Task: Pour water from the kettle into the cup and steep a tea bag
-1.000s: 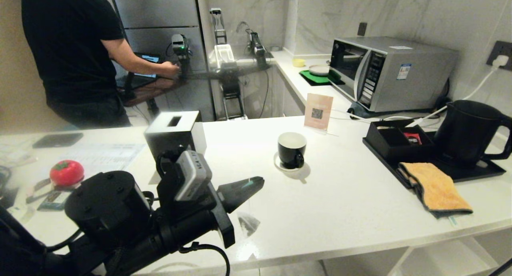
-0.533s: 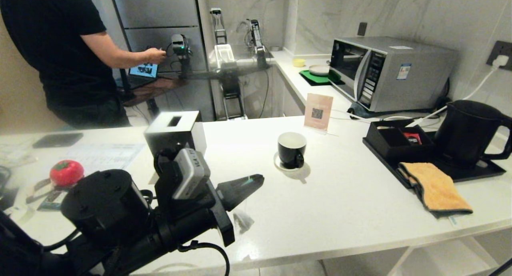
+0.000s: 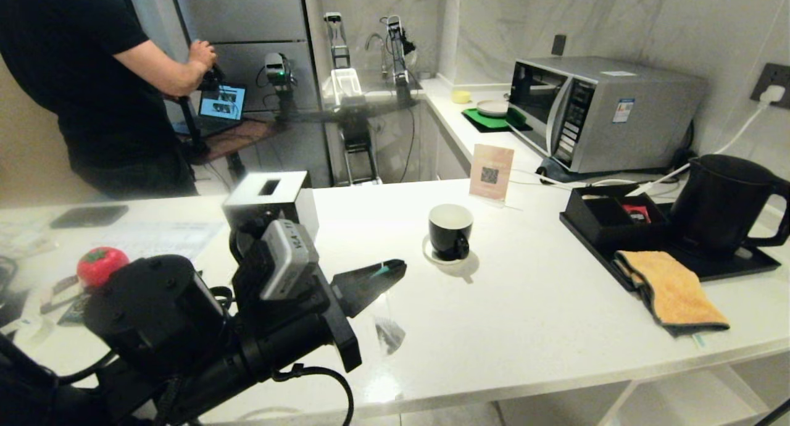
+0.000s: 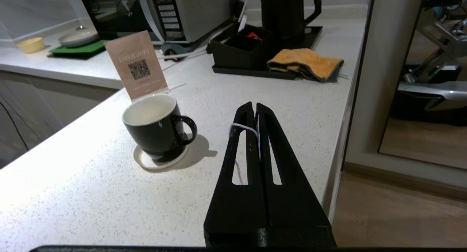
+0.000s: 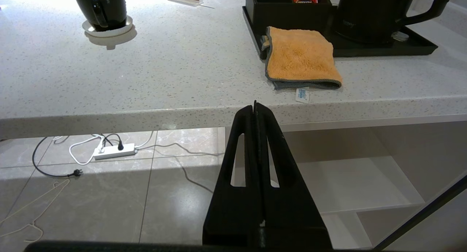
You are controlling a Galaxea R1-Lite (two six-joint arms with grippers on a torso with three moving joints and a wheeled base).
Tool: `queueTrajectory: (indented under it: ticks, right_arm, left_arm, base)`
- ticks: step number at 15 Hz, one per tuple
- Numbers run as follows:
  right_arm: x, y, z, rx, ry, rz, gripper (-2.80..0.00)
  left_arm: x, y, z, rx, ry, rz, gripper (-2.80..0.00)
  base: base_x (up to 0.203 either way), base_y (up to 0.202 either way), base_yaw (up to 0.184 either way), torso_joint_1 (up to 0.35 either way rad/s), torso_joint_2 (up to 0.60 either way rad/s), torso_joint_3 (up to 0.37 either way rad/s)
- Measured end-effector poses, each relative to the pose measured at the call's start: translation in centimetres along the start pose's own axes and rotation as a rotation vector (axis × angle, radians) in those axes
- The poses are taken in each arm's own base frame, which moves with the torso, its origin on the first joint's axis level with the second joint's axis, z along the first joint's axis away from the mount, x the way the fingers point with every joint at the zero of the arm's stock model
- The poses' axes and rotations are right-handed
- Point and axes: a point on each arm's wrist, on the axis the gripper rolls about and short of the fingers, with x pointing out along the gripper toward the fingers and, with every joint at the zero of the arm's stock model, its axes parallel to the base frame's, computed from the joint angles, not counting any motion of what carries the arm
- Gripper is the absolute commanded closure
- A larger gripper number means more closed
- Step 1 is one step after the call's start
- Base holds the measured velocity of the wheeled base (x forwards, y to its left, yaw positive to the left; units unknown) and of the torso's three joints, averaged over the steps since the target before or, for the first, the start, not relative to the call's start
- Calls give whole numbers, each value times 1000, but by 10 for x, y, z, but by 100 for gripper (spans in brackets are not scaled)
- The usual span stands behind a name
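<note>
The black cup with a white inside stands on its small white saucer mid-counter; the left wrist view shows the cup empty. My left gripper hovers above the counter, short of the cup and nearer the front edge. It is shut on the white string of a tea bag, which dangles well above the counter. At the far right the tall black kettle sits on a black tray. My right gripper is parked, shut and empty, in front of the counter edge.
A white-topped tissue box stands behind my left arm. Behind the cup is a sign card. An orange cloth and a black sachet box lie by the kettle, a microwave behind. A person stands at far left.
The tea bag has swung a little under my left gripper, which has edged slightly upward. The person's hand has risen from the desk to a stand.
</note>
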Motion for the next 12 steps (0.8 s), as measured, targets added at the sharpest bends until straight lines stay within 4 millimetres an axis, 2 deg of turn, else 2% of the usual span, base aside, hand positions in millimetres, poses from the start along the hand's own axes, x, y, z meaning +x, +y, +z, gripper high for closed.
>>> queueTrajectory:
  ticks: [12]
  right_arm:
    - [0,0,0,0,0,0,0]
  left_arm:
    - [10,3,12,-55,-60,38,0]
  base:
    - [0,0,0,0,0,0]
